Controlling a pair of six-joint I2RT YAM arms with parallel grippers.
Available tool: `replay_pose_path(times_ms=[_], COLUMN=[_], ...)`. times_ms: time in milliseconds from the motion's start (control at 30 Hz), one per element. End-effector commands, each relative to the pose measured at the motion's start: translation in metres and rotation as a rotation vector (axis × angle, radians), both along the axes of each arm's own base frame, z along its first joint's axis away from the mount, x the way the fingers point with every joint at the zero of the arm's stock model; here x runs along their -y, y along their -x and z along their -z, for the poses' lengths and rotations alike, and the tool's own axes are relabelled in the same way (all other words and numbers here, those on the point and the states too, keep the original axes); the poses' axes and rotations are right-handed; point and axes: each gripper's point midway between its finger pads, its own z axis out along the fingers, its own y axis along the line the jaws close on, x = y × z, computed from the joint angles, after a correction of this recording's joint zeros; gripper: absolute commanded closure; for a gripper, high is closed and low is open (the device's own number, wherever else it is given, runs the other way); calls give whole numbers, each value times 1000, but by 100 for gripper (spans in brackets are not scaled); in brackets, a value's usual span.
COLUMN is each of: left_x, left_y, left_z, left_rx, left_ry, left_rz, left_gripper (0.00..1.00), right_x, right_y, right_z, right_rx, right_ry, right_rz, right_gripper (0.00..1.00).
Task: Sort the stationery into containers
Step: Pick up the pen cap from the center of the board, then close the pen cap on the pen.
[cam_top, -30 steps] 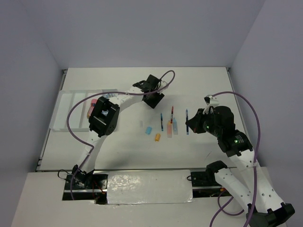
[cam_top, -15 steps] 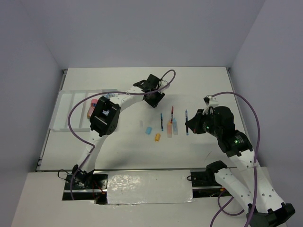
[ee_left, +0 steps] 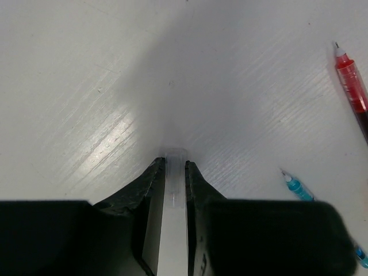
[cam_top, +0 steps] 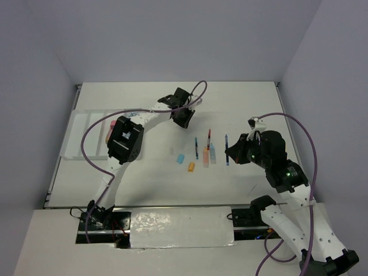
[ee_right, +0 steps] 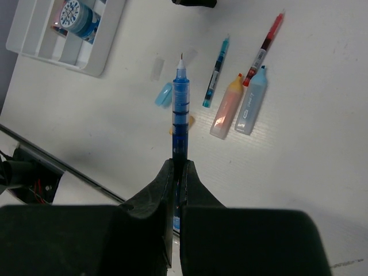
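Observation:
My left gripper (cam_top: 183, 118) is shut on a short clear piece (ee_left: 174, 190), low over the bare table beyond the pens; its tips show in the left wrist view (ee_left: 174, 164). My right gripper (cam_top: 229, 154) is shut on a blue pen (cam_top: 226, 147) and holds it above the table (ee_right: 180, 109). On the table lie a red pen (cam_top: 208, 137), a thin blue pen (cam_top: 196, 148), a peach piece (cam_top: 205, 157), a light-blue piece (cam_top: 213, 153), a light-blue cap (cam_top: 180, 157), an orange cap (cam_top: 191, 167) and a clear piece (cam_top: 171, 150). The white tray (cam_top: 80, 135) at the left holds a pink-orange cylinder (cam_top: 110, 131) and a blue-white roll (ee_right: 75, 14).
The left arm's links (cam_top: 126, 141) reach across the tray's right side and hide part of it. The table's walls stand close on the left, right and far sides. The arm bases sit at the near edge.
My left gripper has closed on the clear piece. My right gripper has barely moved.

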Motion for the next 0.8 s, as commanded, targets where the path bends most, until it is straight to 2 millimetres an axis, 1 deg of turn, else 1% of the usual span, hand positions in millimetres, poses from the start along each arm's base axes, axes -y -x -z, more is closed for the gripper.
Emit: replay_pose_path(times_ms=[0,67,100,133,167,200,233,267,300,333,367,400,433,467,500,533,567,600,633,667,700,733,767], left_x=[-18,-14,-11,-5,-1,3,9,11,17,18,19,19,17,16,17,10,12,6,6,8,-2,-3,-2], left_y=[22,19,20,18,12,14,12,11,7,12,14,17,25,30,38,52,63,87,94,108,131,141,157], left_z=[31,18,11,-8,-22,-32,-63,-79,-100,-130,-145,-156,-192,-206,-208,-246,-259,-270,-295,-306,-311,-332,-341], left_rx=[-139,-120,-131,-103,-72,-69,-27,-5,24,60,74,75,122,133,127,176,180,166,227,216,235,296,292], left_ry=[-59,-33,-3,34,72,104,166,201,265,317,352,402,462,502,563,637,699,773,864,936,982,1066,1122], left_rz=[-21,-22,-52,-53,-62,-81,-81,-88,-113,-119,-128,-165,-171,-184,-212,-209,-190,-204,-187,-201,-213,-194,-192], left_gripper=[100,100,100,100,100,100,100,100,100,100,100,100,100,100,100,100,100,100,100,100,100,100,100], right_x=[-5,-6,-6,-7,-8,-11,-13,-18,-21,-24,-26,-33,-35,-41,-44,-49,-60,-69,-78,-97,-108,-114,-122], right_y=[4,4,3,2,2,1,1,2,1,1,1,1,3,6,4,5,13,13,15,28,32,32,34], right_z=[-19,-18,-19,-17,-15,-15,-11,-11,-13,-9,-9,-15,-14,-17,-27,-23,-26,-38,-31,-45,-44,-41,-49], right_rx=[47,47,51,46,42,41,31,29,37,28,32,61,79,88,140,141,133,184,175,195,182,188,200], right_ry=[-23,-26,-28,-29,-32,-40,-44,-60,-76,-82,-92,-118,-131,-156,-182,-200,-240,-286,-308,-384,-407,-424,-473], right_rz=[-31,-38,-39,-39,-47,-53,-65,-93,-100,-110,-123,-158,-167,-180,-181,-192,-225,-244,-259,-318,-339,-322,-316], right_gripper=[98,98,98,98,98,98,98,98,98,98,98,98,99,99,100,100,100,100,100,100,100,100,100])
